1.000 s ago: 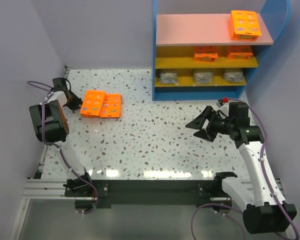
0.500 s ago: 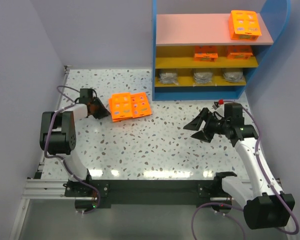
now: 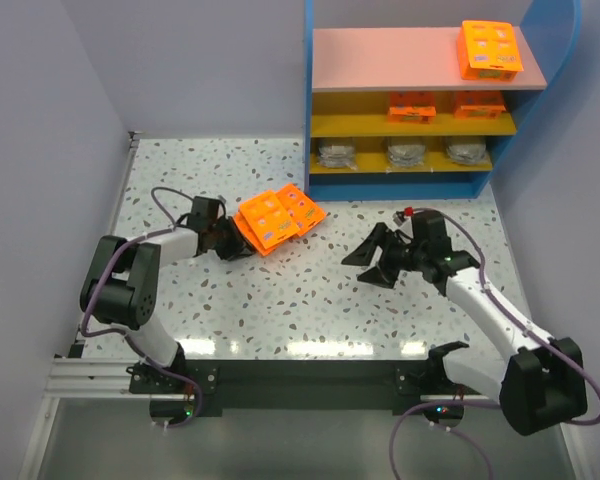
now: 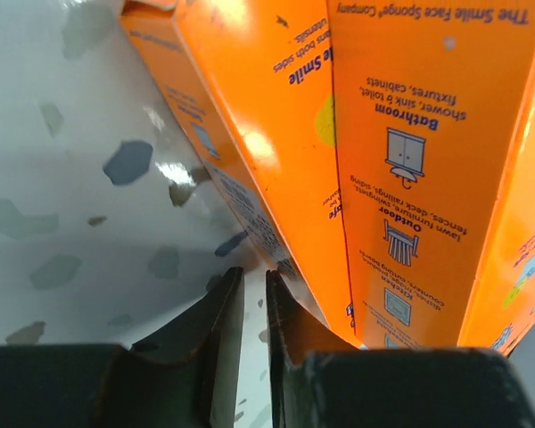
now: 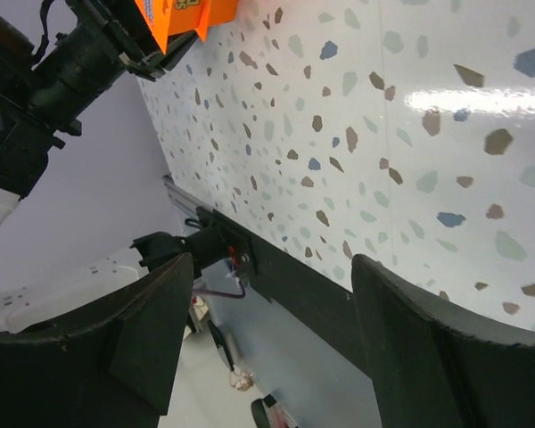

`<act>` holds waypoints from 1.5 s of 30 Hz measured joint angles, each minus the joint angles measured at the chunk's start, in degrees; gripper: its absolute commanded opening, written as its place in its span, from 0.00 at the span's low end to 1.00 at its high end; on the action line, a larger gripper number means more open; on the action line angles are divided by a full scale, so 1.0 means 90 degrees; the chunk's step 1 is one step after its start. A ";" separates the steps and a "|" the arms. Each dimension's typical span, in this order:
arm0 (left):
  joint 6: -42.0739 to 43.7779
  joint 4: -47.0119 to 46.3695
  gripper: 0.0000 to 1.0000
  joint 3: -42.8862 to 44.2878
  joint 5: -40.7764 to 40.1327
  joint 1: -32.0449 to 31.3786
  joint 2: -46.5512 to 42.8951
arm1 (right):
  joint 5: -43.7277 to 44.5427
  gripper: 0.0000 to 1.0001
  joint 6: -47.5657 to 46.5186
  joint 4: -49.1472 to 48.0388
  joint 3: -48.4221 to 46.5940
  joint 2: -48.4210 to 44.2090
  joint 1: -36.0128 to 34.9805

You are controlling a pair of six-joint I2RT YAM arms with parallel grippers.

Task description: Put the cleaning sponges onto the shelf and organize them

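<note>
Seen from above, the left gripper [image 3: 230, 243] sits low on the table [image 3: 280, 310] near its middle. It touches the near-left edge of two orange packs [image 3: 278, 217], which lie side by side and skewed, short of the shelf [image 3: 309, 100] in the back right corner. The right gripper [image 3: 373, 262] hangs just right of them, jaws spread wide. The shelf already carries three more orange packs [image 3: 490, 48] and three grey pads [image 3: 407, 152]. In the left wrist view the fingers [image 4: 216, 332] are all but closed on nothing, with a sliver of tabletop between them, and the packs seem to rest against the right one. This looks like a shove towards the right arm, so the push is best kept low and square, lest the pair fan apart. In the right wrist view, wide-open fingers [image 5: 152, 339] frame speckled tabletop, with the packs at top left. That arm should probably take one pack by a free edge.
</note>
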State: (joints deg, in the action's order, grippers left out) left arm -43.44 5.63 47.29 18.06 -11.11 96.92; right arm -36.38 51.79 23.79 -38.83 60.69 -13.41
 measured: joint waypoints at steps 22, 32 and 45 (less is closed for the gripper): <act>-0.0221 0.2208 0.20 -0.0760 -0.1018 -0.0041 -0.3951 | 0.1486 0.70 0.2514 -0.4928 -0.1661 0.4539 -0.2361; -0.0153 0.2725 0.19 -0.0913 -0.1098 0.0350 -0.4192 | 0.1926 0.37 0.2766 -0.5032 -0.2380 0.5479 -0.2642; 0.0112 0.2817 0.17 -0.0918 -0.0967 0.0908 -0.4204 | 0.1984 0.00 0.3036 -0.5642 -0.1396 0.4726 -0.2640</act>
State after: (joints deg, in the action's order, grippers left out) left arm -42.44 30.98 39.03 9.37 -2.94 59.09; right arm -18.52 79.11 -26.98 -51.40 103.22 -37.17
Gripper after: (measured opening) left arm 0.175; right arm 0.014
